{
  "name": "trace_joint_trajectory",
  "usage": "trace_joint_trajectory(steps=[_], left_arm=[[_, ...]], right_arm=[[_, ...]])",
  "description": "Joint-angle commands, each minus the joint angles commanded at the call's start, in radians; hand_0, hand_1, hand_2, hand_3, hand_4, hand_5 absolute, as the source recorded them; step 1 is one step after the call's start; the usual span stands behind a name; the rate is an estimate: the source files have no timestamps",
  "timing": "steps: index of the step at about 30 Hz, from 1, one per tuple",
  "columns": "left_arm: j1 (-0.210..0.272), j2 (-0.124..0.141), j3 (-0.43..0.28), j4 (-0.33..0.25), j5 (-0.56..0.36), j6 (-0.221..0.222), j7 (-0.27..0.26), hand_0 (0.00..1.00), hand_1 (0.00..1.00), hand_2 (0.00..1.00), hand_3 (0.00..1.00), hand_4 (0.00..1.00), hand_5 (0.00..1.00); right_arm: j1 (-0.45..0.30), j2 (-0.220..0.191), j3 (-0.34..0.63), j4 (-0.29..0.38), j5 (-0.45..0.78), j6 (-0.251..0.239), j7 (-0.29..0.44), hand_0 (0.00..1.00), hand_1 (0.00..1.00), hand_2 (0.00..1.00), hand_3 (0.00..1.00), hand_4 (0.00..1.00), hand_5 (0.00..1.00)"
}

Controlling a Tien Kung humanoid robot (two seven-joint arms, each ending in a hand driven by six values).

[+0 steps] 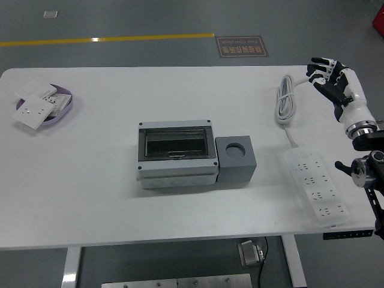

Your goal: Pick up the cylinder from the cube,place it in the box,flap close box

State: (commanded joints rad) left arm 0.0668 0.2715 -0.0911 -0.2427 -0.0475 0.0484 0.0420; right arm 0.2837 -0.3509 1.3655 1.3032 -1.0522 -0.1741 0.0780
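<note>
A grey box (176,155) with a dark see-through flap lying shut over its top sits at the table's middle. A dark grey cube (235,159) stands against its right side, with an empty round hole in its top. No cylinder shows. My right hand (332,78) is at the table's far right edge, fingers spread, holding nothing, well away from the cube. My left arm is out of view.
A white power strip (315,186) lies at the right front, its coiled cord (285,101) behind it. A purple dish (65,103) with white switch plates (33,112) sits at the far left. The white table (108,198) ends just below the box.
</note>
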Motion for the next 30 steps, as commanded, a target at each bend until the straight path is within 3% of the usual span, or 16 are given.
trace_joint_trajectory(steps=[30], left_arm=[[0.002,-0.009,-0.007,0.001,-0.002,-0.001,0.001,0.567,0.614,0.575,0.600,0.710,0.198]], right_arm=[[-0.021,0.005,0.029,-0.009,0.030,0.008,0.023,0.713,0.664,0.671,0.664,0.672,0.241]])
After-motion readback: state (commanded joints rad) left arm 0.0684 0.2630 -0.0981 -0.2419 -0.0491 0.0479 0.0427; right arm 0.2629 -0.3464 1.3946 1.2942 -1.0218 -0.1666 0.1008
